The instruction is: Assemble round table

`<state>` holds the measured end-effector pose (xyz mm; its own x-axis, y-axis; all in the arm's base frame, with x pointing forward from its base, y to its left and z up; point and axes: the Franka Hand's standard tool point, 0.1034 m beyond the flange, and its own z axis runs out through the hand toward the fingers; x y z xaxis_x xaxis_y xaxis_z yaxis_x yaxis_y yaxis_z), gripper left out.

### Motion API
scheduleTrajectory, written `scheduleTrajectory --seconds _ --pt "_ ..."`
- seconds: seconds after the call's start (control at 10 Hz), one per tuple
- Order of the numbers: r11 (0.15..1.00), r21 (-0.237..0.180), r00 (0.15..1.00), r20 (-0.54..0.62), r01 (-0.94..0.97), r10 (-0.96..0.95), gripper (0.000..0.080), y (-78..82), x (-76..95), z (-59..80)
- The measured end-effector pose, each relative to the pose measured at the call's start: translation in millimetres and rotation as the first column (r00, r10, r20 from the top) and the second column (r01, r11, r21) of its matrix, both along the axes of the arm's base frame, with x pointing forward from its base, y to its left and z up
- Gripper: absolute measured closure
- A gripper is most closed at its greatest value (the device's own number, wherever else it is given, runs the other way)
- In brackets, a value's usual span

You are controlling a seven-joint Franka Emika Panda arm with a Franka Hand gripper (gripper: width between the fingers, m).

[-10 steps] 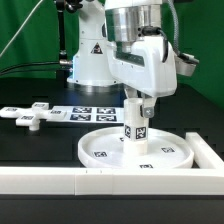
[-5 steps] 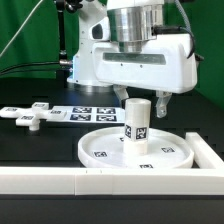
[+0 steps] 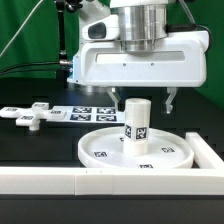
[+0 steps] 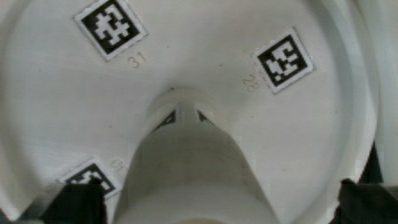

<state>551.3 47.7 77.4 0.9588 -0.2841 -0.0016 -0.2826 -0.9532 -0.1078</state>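
Observation:
The large rimmed round disc [image 3: 86,146] lies flat on the table. The short cylindrical post [image 3: 136,122] stands upright at its middle, tags on its side. My gripper [image 3: 142,101] hangs just above the post, open, its fingers [image 3: 172,100] spread wide on either side of the post's top and apart from it. In the wrist view the post [image 4: 187,160] rises toward the camera from the disc [image 4: 196,50], with the gripper [image 4: 214,208] open around it and dark fingertips [image 4: 71,205] at both sides. The flat cross-shaped piece [image 3: 33,115] lies at the exterior view's left.
The marker board [image 3: 95,113] lies behind the disc. A long white rail [image 3: 100,181] runs along the front and turns up the exterior view's right side [image 3: 207,150], close to the disc. The arm's white base [image 3: 88,60] stands at the back.
The gripper has turned about its vertical axis, opened and let go of the post's top. The post stays upright on the disc.

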Motion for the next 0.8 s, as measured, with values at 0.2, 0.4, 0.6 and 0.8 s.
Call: scheduleTrajectory --seconds 0.2,0.4,0.6,0.8 --pt "0.988 -0.005 0.988 0.014 -0.154 0.155 0.0151 -2.1 -0.3 -1.1" --pt "0.956 -0.013 0.956 0.026 -0.292 0.292 0.0151 -2.8 -0.6 -1.8" --pt "0.886 -0.038 0.886 0.034 -0.462 0.463 0.0151 -2.8 1.2 -0.4" --pt "0.763 -0.069 0.763 0.032 -0.642 0.645 0.0151 -3.1 3.2 -1.6"
